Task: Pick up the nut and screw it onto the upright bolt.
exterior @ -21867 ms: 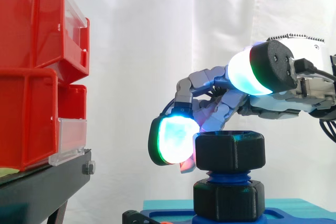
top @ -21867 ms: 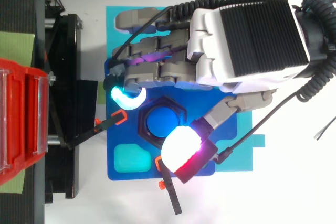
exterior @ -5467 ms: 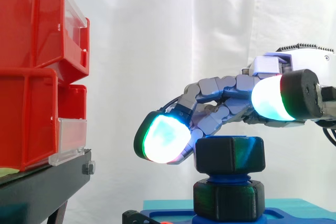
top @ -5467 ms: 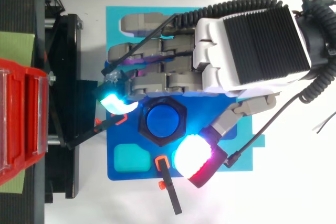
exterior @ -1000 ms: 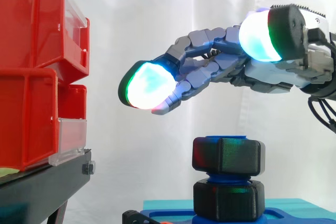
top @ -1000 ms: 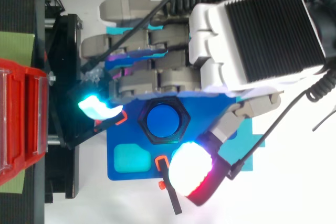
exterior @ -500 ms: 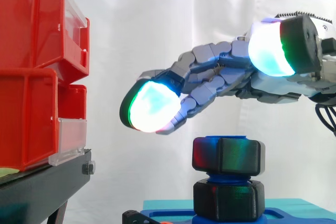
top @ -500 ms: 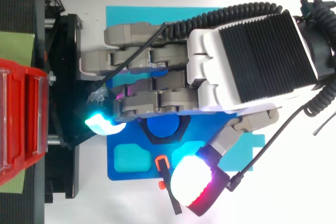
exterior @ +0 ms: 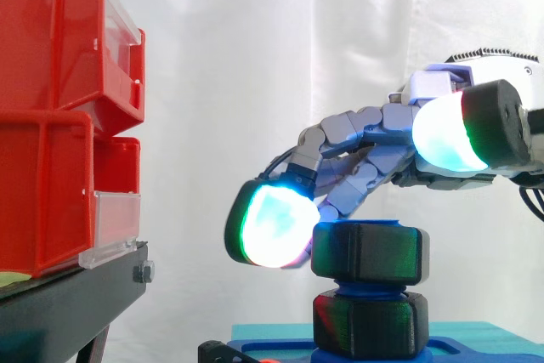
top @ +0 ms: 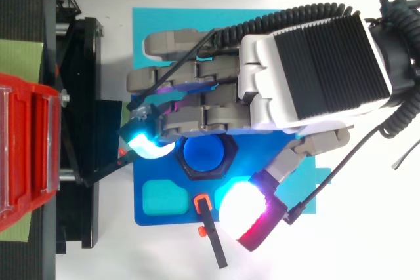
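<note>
Nut (exterior: 369, 252), black and six-sided, sits on top of the upright blue bolt (top: 203, 154), above a second black hex collar (exterior: 369, 322) at the bolt's foot. Robot hand (top: 315, 70) hangs over it from the right, open and gripping nothing. Its fingers (exterior: 357, 138) arch loosely over the nut's far side, and one glowing cyan pad (exterior: 274, 225) sits low, just beside the nut's left corner. Whether that pad touches the nut cannot be told. The thumb pad (top: 246, 218) is spread out to the near side, apart from the nut.

The bolt rises from a blue plate (top: 151, 218) lying on a teal mat (top: 164, 24) on the white surface (top: 328, 240). A pale teal recess (top: 163, 198) lies in the plate's near left corner, and a black lever with orange tips (top: 213, 244) lies at its near edge. To the left stand stacked red bins (exterior: 51, 125) on a black stand (exterior: 68, 303), well apart from the nut.
</note>
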`<state>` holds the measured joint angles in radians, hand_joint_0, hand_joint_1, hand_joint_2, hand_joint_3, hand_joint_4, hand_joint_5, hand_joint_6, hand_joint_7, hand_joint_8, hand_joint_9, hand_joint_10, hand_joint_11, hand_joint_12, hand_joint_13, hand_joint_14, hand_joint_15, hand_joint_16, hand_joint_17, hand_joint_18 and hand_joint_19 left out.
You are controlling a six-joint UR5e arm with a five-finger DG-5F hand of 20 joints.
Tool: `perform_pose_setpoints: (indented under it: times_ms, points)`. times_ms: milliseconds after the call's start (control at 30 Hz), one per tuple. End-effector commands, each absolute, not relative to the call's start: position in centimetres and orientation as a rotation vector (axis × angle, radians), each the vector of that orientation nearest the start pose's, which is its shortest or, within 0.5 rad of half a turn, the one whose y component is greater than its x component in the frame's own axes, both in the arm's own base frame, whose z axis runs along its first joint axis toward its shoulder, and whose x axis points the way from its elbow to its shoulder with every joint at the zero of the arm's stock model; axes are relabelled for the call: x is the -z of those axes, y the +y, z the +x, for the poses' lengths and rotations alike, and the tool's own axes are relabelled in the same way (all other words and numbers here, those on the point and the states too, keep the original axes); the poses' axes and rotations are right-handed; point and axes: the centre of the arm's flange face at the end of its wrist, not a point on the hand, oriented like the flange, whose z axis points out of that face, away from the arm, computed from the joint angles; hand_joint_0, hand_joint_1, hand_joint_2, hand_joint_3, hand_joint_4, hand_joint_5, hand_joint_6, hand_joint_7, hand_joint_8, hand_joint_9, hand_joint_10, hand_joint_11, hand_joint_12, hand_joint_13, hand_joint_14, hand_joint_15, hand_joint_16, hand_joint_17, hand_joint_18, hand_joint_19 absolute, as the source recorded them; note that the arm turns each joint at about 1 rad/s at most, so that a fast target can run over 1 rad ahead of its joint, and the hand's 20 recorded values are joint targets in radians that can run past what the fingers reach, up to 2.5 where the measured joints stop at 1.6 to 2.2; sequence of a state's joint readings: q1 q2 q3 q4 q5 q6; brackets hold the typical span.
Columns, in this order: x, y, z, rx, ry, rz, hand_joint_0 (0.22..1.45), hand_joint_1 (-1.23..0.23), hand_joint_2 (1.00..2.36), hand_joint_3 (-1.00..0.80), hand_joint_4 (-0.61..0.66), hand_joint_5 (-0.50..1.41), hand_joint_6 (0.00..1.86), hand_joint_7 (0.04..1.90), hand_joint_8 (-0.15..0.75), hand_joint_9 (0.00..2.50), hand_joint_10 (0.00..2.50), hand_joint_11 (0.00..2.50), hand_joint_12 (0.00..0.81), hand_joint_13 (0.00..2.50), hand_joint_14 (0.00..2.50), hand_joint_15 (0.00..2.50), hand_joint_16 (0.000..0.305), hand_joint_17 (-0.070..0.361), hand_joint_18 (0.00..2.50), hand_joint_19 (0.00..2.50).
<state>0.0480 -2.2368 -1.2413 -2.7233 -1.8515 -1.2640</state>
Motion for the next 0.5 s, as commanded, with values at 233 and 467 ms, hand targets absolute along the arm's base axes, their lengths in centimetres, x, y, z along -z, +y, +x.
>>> perform_pose_setpoints:
  times_ms: [233,467]
  points:
    - [-27.5,-8.3,73.8,-0.481,1.520,-0.019,0.52,-0.25,1.00,-0.50,0.20,-0.02,0.50,1.35,0.250,0.75,0.00,0.00,0.236,0.45,0.00,0.00,0.019,0.044,0.05,0.00]
    - [-27.6,-9.1,73.8,-0.473,1.512,-0.014,0.54,-0.27,1.00,-0.50,0.20,0.02,0.53,1.38,0.256,0.89,0.00,0.00,0.215,0.57,0.00,0.00,0.015,0.033,0.18,0.00]
